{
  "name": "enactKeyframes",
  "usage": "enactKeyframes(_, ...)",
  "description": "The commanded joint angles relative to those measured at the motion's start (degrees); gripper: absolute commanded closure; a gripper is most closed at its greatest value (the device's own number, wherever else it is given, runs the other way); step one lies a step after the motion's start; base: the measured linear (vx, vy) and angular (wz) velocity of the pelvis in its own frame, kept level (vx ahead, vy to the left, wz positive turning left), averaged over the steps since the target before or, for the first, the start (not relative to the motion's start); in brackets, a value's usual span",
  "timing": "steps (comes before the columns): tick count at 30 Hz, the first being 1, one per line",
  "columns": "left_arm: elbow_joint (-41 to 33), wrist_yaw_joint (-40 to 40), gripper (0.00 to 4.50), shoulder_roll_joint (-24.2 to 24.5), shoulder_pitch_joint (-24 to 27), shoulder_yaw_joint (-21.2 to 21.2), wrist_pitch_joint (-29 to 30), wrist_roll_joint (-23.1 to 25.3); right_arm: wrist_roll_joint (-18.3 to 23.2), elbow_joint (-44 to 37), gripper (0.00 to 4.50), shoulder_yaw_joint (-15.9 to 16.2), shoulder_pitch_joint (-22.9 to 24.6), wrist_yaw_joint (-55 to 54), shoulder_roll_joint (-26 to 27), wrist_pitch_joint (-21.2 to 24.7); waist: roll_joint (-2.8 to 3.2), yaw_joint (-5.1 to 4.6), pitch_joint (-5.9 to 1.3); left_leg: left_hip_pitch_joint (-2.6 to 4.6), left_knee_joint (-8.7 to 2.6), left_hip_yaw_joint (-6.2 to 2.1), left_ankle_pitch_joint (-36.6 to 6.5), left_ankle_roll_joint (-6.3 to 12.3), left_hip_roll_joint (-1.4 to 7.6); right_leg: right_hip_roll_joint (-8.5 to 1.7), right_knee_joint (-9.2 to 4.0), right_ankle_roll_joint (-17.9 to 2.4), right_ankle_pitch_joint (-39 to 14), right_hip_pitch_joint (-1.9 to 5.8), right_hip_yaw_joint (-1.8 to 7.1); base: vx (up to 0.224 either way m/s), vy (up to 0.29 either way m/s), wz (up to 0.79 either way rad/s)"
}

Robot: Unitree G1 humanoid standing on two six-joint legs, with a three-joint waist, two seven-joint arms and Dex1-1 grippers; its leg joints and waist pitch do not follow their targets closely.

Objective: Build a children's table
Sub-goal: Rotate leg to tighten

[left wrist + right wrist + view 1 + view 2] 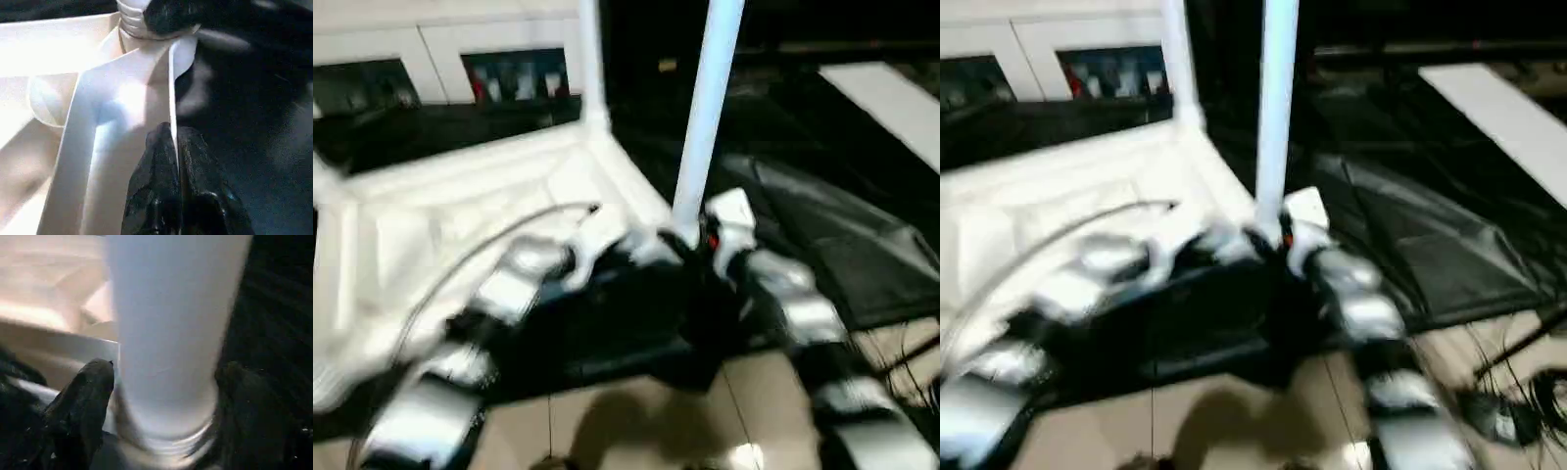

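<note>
Tabletop [460, 215], white and ribbed side up, lies on dark sheeting [822, 225] on the table before us. Our left claw [175, 147] is clenched on its thin rim at the near corner. Just beside, one leg [705, 108] stands upright in that corner's socket, our right claw [161, 382] spread around its base, fingers [83, 401] not pressing it.

Three legs [707, 108] stand upright in the tabletop's [460, 215] corners; cabinet [440, 59] apparently behind.
</note>
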Motion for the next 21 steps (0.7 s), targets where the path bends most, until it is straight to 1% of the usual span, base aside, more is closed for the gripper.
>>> enactKeyframes(1,-3.81,-5.62,4.50,0.96,2.90,-2.51,-0.51,-2.21,0.65,-3.75,0.69,1.65,1.10,6.74,-2.67,-0.17,-1.37,0.14,-3.82,1.00,-3.17,0.00,-6.54,6.25,0.89,-2.01,-3.29,-15.22,-0.84,2.59,1.49,0.000,0.000,0.00)
enactKeyframes(2,-3.81,-5.62,4.50,0.96,2.90,-2.51,-0.51,-2.21,0.65,-3.75,0.69,1.65,1.10,6.74,-2.67,-0.17,-1.51,0.29,-3.81,0.92,-3.19,-0.09,-7.25,6.20,0.95,-2.06,-3.15,-15.20,-1.48,2.72,1.40,0.000,0.000,0.00)
enactKeyframes(3,-5.96,-7.79,4.50,2.59,4.10,-3.03,0.14,-2.85,1.04,-5.05,0.69,2.02,1.80,10.51,-4.51,0.02,-1.68,0.61,-3.77,1.06,-3.21,-0.01,-6.87,6.22,1.18,-2.15,-3.16,-14.88,-1.55,2.61,1.52,0.000,0.000,0.00)
enactKeyframes(4,-7.74,-9.82,4.50,4.03,5.03,-3.44,0.99,-3.48,1.26,-5.97,0.69,2.48,2.19,13.31,-5.98,0.32,-1.48,0.94,-3.79,0.98,-3.18,-0.04,-6.16,6.32,1.15,-2.08,-2.93,-14.86,-0.71,2.65,1.52,0.000,0.000,0.00)
enactKeyframes(5,-8.57,-10.80,4.50,4.73,5.46,-3.64,1.38,-3.78,1.47,-6.46,0.69,2.72,2.39,14.78,-6.68,0.53,-1.45,1.07,-3.74,1.01,-3.16,0.04,-6.40,6.28,1.10,-2.02,-2.88,-14.78,-0.64,2.61,1.50,0.000,0.000,0.00)
enactKeyframes(6,-9.55,-12.02,4.50,5.60,5.96,-3.87,1.81,-4.14,1.88,-7.16,0.69,3.06,2.64,16.80,-7.56,0.90,-1.42,1.00,-3.57,0.89,-3.26,0.05,-6.95,6.25,1.16,-2.03,-2.94,-14.68,-1.21,2.54,1.48,0.000,0.000,0.00)
enactKeyframes(7,-10.75,-13.19,4.50,6.48,6.46,-3.94,2.62,-4.46,2.33,-8.27,0.69,3.75,3.05,19.34,-8.70,1.17,-1.62,0.96,-3.46,0.96,-3.31,0.09,-7.28,5.99,1.14,-2.03,-3.05,-14.57,-2.08,2.44,1.54,0.000,0.000,0.00)
enactKeyframes(9,-11.42,-13.71,4.50,6.90,6.71,-3.91,3.12,-4.55,2.60,-9.01,0.69,4.23,3.33,20.71,-9.35,1.33,-1.58,0.91,-3.38,1.00,-3.34,0.13,-7.74,5.65,1.12,-2.07,-3.17,-14.55,-3.06,2.33,1.58,0.000,0.000,0.00)
enactKeyframes(10,-12.12,-14.08,4.50,7.14,6.96,-3.58,3.54,-4.50,2.76,-10.32,0.69,5.46,3.97,22.80,-10.42,1.72,-1.43,0.94,-3.46,1.10,-3.39,0.06,-8.14,5.06,1.15,-2.15,-3.20,-14.51,-3.80,2.41,1.61,0.000,0.000,0.00)
enactKeyframes(11,-12.12,-14.08,4.50,7.14,6.96,-3.58,3.54,-4.50,2.76,-10.32,0.69,5.46,3.97,22.80,-10.42,1.72,-1.63,0.91,-3.34,1.08,-3.39,0.07,-8.01,4.84,1.17,-2.13,-3.25,-14.40,-3.52,2.38,1.65,0.000,0.000,0.00)
enactKeyframes(12,-12.53,-14.27,4.50,7.27,7.12,-3.33,3.74,-4.41,2.76,-11.17,0.69,6.36,4.41,24.15,-11.17,2.00,-1.67,0.89,-3.39,1.10,-3.41,0.04,-8.07,4.71,1.13,-2.10,-3.25,-14.38,-3.60,2.46,1.63,0.000,0.000,0.00)
enactKeyframes(15,-12.29,-13.97,4.50,7.15,6.98,-3.06,3.57,-4.16,2.50,-11.45,0.69,7.03,4.59,24.87,-11.58,1.99,-1.81,0.89,-3.43,1.06,-3.30,0.09,-7.45,4.70,1.02,-2.13,-3.23,-14.48,-3.17,2.46,1.70,0.000,0.000,0.00)
enactKeyframes(16,-12.06,-14.05,4.50,6.93,6.81,-2.86,3.43,-3.98,1.81,-11.45,0.69,7.73,4.73,25.56,-12.05,1.68,-1.47,0.93,-3.49,1.07,-3.24,0.07,-7.29,4.65,1.00,-2.15,-3.16,-14.58,-2.86,2.48,1.70,0.000,0.000,0.00)
enactKeyframes(17,-12.42,-14.07,4.50,7.02,6.84,-2.98,3.59,-4.10,1.11,-11.45,0.97,7.99,4.89,25.96,-12.41,1.51,-1.56,0.87,-3.57,1.05,-3.16,0.10,-6.96,4.74,0.97,-2.04,-3.11,-14.69,-2.06,2.53,1.67,0.000,0.000,0.00)
enactKeyframes(18,-12.42,-14.07,4.50,7.02,6.84,-2.98,3.59,-4.10,1.11,-11.45,0.97,7.99,4.89,25.96,-12.41,1.51,-1.61,0.91,-3.62,1.05,-3.13,0.10,-6.65,4.84,0.96,-2.06,-3.06,-14.78,-1.47,2.59,1.67,0.000,0.000,0.00)
enactKeyframes(19,-12.65,-14.07,4.50,7.09,6.83,-3.11,3.75,-4.23,0.64,-11.43,1.06,8.19,5.01,26.31,-12.70,1.35,-1.59,0.91,-3.62,1.00,-3.12,0.06,-6.14,4.99,0.97,-2.02,-2.94,-14.99,-0.64,2.59,1.65,0.000,0.000,0.00)
enactKeyframes(20,-13.21,-14.11,4.50,7.37,6.96,-3.40,4.02,-4.51,0.10,-11.19,1.06,8.11,5.12,26.10,-12.81,1.15,-1.41,0.95,-3.65,1.10,-3.07,0.08,-6.04,5.04,0.97,-2.00,-2.92,-15.22,-0.12,2.57,1.64,0.000,0.000,0.00)
enactKeyframes(21,-13.21,-14.11,4.50,7.37,6.96,-3.40,4.02,-4.51,0.10,-11.19,1.22,8.11,5.12,26.10,-12.81,1.15,-1.49,0.91,-3.67,1.04,-3.03,0.09,-5.98,5.11,0.94,-1.95,-2.87,-15.34,0.21,2.63,1.63,0.000,0.000,0.00)
